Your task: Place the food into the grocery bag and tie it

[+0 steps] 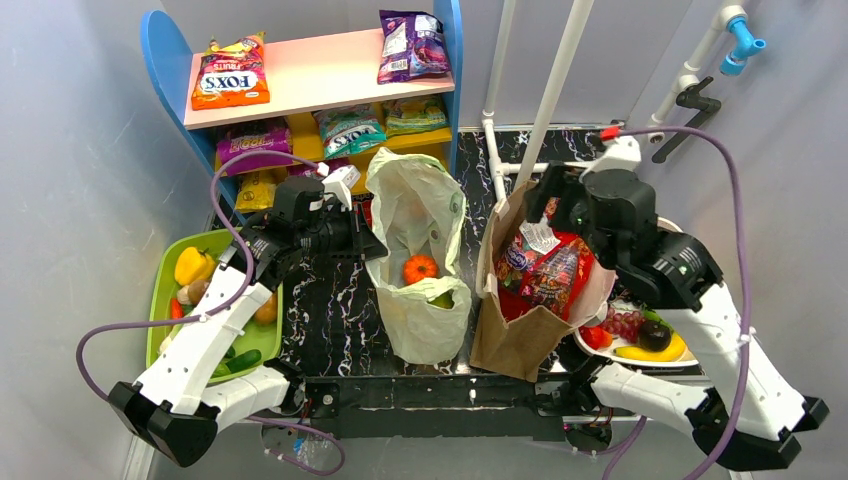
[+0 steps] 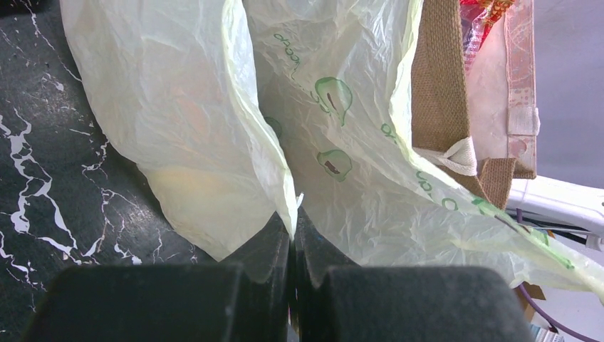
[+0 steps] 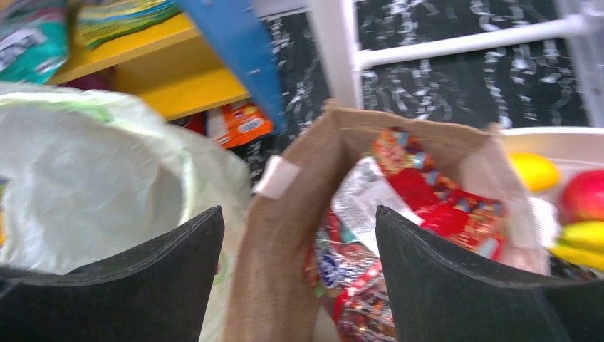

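Note:
The pale-green grocery bag [image 1: 420,215] lies open in the middle of the table. Inside it sit an orange-red round piece of food [image 1: 420,268] and a green piece [image 1: 446,297]. My left gripper [image 1: 372,245] is shut on the bag's left rim; in the left wrist view the thin plastic [image 2: 192,107] runs down into the closed left gripper [image 2: 293,222]. More food, including a yellow pepper [image 1: 193,265], lies in the green tray [image 1: 165,300]. My right gripper [image 3: 298,214] hangs open above the brown bag [image 3: 285,235], holding nothing; in the top view the right gripper [image 1: 540,205] is over that bag's mouth.
The brown bag [image 1: 525,290], full of snack packets, stands right beside the grocery bag. A white plate [image 1: 690,362] with fruit is at the right. A blue and pink shelf [image 1: 320,75] with snack packets stands at the back, and white poles [image 1: 555,80] rise behind the brown bag.

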### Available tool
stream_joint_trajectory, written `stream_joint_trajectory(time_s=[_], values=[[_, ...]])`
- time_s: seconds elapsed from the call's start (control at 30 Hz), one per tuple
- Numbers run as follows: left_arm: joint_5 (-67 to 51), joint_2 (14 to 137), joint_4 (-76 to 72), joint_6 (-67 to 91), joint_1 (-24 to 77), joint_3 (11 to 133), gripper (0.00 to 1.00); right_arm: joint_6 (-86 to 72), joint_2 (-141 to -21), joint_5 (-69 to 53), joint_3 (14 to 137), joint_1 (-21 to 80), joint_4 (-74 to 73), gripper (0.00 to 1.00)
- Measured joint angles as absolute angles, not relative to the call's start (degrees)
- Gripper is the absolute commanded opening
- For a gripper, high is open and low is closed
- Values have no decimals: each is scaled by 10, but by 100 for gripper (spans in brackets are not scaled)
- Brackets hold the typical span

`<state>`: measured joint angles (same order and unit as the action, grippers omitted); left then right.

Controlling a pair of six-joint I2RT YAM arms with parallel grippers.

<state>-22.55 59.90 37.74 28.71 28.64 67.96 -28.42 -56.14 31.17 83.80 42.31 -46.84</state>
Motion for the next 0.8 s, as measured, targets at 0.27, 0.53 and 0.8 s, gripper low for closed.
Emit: stream_joint_trajectory(time_s=[0.27, 0.53, 0.8], values=[[-225, 599, 378, 286, 286, 680, 0, -296, -514, 406, 777, 332, -494, 86], [-229, 599, 378, 285, 286, 680, 0, -330, -507, 399, 726, 172, -502, 86], [-229, 597, 388, 280, 286, 681, 0, -427, -565, 418, 722, 69, -537, 88]])
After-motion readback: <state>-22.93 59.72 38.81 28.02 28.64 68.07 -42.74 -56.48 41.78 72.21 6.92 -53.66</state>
